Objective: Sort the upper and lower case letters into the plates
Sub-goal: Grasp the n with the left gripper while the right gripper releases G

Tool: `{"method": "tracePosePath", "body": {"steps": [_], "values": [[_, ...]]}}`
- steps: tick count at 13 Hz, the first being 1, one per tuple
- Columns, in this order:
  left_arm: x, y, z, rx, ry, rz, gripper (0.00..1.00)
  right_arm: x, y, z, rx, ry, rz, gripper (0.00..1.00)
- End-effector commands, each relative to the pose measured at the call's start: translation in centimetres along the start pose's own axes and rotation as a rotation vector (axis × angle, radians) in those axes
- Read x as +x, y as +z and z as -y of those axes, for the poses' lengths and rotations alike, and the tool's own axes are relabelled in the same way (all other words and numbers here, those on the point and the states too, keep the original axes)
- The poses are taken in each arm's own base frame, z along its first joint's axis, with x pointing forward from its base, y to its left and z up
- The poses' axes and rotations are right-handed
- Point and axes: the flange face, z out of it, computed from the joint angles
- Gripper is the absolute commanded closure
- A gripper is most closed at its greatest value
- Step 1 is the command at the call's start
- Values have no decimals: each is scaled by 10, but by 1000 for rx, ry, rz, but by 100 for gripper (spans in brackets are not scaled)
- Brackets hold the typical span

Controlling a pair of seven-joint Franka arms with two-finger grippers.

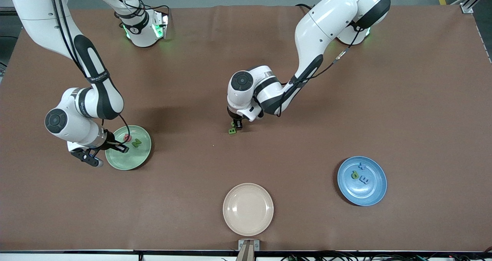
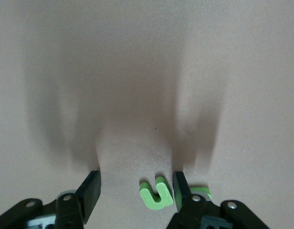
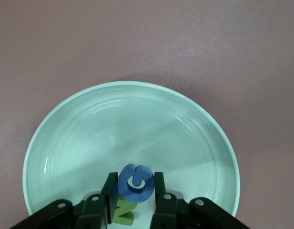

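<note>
My right gripper is shut on a blue letter just above the light mint green plate. A green letter lies in that plate under the fingers. From the front camera my right gripper hangs over the mint plate, which holds a green letter and a pinkish red one. My left gripper stands open, low over the mat at the table's middle, astride a green letter. A second green letter peeks out past one finger. The blue plate holds three letters.
A beige plate lies near the front edge of the table, between the two task plates. The brown mat covers the whole table. The blue plate sits toward the left arm's end, the mint plate toward the right arm's end.
</note>
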Motion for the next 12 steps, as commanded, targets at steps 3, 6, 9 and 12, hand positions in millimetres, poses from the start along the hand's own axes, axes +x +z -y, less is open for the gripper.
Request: {"method": "tracePosePath", "body": {"steps": [3,6,9,12], "values": [[-7,6,3,-16,-92,8,48,1,6,5,3,-11,3,2],[-6,6,4,-20,-30,4,75,-12,7,29,8,4,16,0],[-4,-12,-10,-38,7,8,88,-58,1,115,18,163,11,0],[17,-48,-47,-59,12,-34,89,-101,-9,189,46,307,-10,0]]}}
